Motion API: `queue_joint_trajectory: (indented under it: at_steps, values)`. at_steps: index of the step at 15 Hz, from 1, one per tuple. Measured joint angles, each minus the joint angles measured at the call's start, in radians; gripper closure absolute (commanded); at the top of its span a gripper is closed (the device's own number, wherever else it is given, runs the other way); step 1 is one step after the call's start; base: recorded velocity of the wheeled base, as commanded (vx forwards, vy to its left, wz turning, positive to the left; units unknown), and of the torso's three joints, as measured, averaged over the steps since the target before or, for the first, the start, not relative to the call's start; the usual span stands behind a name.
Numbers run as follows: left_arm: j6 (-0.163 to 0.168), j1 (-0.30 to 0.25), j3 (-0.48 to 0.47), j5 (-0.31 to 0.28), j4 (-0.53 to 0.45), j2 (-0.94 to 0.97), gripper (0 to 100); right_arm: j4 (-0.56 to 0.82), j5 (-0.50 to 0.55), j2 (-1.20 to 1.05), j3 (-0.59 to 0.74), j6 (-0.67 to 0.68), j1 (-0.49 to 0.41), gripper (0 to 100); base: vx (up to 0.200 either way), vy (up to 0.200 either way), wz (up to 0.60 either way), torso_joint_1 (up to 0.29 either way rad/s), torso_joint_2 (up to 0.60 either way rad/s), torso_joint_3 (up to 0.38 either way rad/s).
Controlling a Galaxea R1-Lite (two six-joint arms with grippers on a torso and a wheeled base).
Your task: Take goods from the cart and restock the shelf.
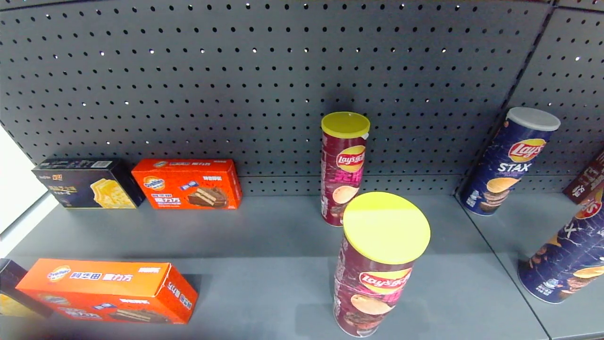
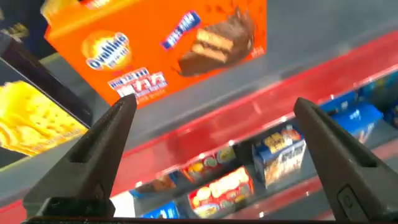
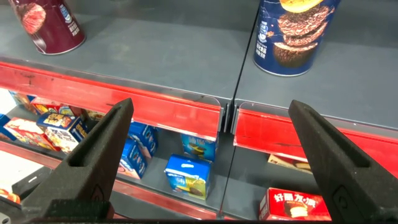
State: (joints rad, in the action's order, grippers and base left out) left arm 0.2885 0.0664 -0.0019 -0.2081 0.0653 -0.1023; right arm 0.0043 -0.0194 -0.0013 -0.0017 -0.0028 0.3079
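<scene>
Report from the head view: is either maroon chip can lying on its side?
No, the rear maroon can and the front maroon can both stand upright on the shelf.

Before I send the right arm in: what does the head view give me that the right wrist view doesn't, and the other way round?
Head view: the pegboard back wall, a rear orange box, a front orange box, a dark cracker box and a yellow lid.
Right wrist view: the open right end effector, the red shelf edge and blue boxes on the level below.
Both: the grey shelf, and likely the same maroon can and blue can near its front.
</scene>
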Motion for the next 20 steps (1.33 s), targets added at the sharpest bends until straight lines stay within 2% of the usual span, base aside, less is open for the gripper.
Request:
queue_joint_trajectory:
  at_steps: [1,2,5,8,9,11,12,13,14,15,16,17,19,20]
  values:
    - [-0.027,-0.002,0.001,0.020,0.001,0.006,0,0.000,0.000,0.000,0.000,0.000,0.000,0,0.000,0.000,0.00,0.000,0.00,0.000]
    - [-0.040,-0.006,0.001,0.031,0.003,0.010,0,0.000,0.000,0.000,0.000,0.000,0.000,0,0.000,0.000,0.00,0.000,0.00,0.000]
    - [-0.135,-0.066,0.002,0.112,0.001,0.049,0,0.000,0.000,0.000,0.000,0.000,0.000,0,0.000,0.000,0.00,0.000,0.00,0.000]
    - [-0.180,-0.069,0.002,0.123,0.000,0.080,0,0.000,0.000,0.000,0.000,0.001,-0.001,0,0.000,0.000,0.00,0.000,0.00,0.000]
    - [-0.207,-0.069,0.002,0.122,0.000,0.085,0,0.000,0.000,0.000,0.000,0.001,0.000,0,0.000,0.000,0.00,0.000,0.00,0.000]
    - [-0.171,-0.069,0.002,0.078,-0.003,0.091,0,0.000,0.000,0.000,0.000,0.001,0.000,0,0.000,0.000,0.00,0.000,0.00,0.000]
    - [-0.170,-0.069,0.002,0.061,-0.001,0.093,0,-0.001,0.000,0.000,0.000,0.001,0.000,0,0.000,0.000,0.00,0.000,0.00,0.000]
    - [-0.191,-0.069,0.002,0.079,0.000,0.094,0,0.000,0.000,0.000,0.000,0.001,0.000,0,0.000,0.000,0.00,0.000,0.00,0.000]
    - [-0.198,-0.070,0.002,0.142,-0.008,0.094,0,-0.001,0.000,0.000,0.000,0.001,0.000,0,0.000,0.000,0.00,0.000,0.00,0.000]
    - [-0.223,-0.070,0.002,0.241,-0.041,0.095,0,0.000,0.000,0.000,0.000,0.001,0.000,0,0.000,0.000,0.00,0.000,0.00,0.000]
    - [-0.259,-0.070,0.001,0.279,-0.072,0.095,0,0.000,0.000,0.000,0.000,0.001,0.000,0,0.000,0.000,0.00,0.000,0.00,0.000]
    - [-0.263,-0.070,-0.002,0.244,-0.077,0.095,0,-0.001,0.000,0.000,0.000,0.001,0.000,0,0.000,0.000,0.00,0.000,0.00,0.000]
    - [-0.257,-0.067,-0.003,0.125,-0.083,0.095,0,-0.001,0.000,0.000,0.000,0.001,0.000,0,0.000,0.000,0.00,0.000,0.00,0.000]
    - [-0.256,-0.066,-0.003,0.132,-0.083,0.095,0,0.000,0.000,0.000,0.000,0.001,0.000,0,0.000,0.000,0.00,0.000,0.00,0.000]
